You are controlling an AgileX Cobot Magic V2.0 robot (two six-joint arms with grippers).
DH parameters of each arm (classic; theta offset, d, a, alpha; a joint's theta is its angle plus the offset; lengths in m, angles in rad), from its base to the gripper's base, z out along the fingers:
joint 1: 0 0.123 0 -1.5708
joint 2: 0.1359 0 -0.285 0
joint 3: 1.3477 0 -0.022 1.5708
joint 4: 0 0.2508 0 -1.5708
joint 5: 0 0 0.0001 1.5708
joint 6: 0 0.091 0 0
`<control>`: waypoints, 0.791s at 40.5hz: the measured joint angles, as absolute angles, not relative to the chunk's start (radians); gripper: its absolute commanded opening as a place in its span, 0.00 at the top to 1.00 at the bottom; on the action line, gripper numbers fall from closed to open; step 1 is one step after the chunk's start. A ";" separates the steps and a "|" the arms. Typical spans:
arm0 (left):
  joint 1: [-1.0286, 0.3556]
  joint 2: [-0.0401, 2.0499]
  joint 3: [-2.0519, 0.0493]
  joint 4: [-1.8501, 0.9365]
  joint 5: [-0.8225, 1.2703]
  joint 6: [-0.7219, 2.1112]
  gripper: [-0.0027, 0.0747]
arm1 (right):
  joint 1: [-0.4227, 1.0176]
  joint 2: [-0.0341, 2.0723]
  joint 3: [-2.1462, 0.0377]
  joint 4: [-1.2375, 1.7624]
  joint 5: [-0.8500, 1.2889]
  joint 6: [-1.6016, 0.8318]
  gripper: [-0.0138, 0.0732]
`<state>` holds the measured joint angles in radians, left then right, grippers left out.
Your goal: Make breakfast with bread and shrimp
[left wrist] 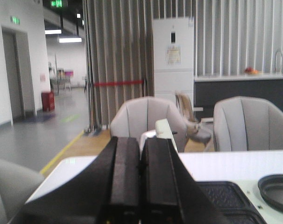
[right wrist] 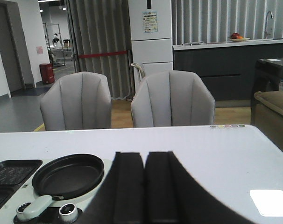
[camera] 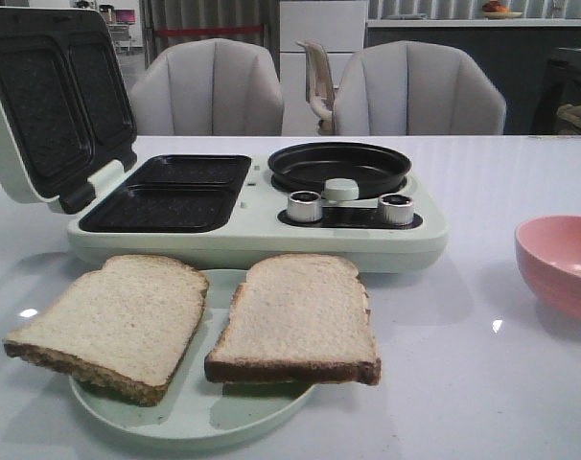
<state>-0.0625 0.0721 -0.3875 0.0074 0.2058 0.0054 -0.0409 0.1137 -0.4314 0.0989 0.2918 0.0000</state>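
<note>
Near the desk's (camera: 482, 402) front edge, the bread (camera: 295, 321), two slices, lies side by side on a pale green plate (camera: 190, 422). Behind it stands the open breakfast maker (camera: 252, 216); a pink bowl (camera: 564, 264) sits at the right edge. The left gripper (left wrist: 140, 182) and right gripper (right wrist: 145, 186) are both closed, empty.

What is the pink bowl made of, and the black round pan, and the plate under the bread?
The pink bowl looks like matte plastic or glazed ceramic; its smooth, even colour leaves that open. The round pan seems to be metal with a dark non-stick coating, going by its dull black sheen. The plate under the bread is pale green and smooth, probably plastic or ceramic.
</note>
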 measured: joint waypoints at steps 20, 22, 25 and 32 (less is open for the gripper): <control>-0.063 0.421 -0.593 0.008 0.557 0.005 0.84 | -0.041 0.558 -0.631 0.099 0.574 0.000 0.80; -0.063 0.440 -0.593 0.008 0.564 0.005 0.84 | -0.041 0.592 -0.630 0.099 0.583 0.000 0.80; -0.063 0.469 -0.593 0.008 0.564 0.005 0.84 | -0.041 0.643 -0.629 0.097 0.595 0.000 0.80; -0.063 0.520 -0.593 0.008 0.566 0.005 0.83 | -0.041 0.730 -0.629 0.071 0.606 0.000 0.74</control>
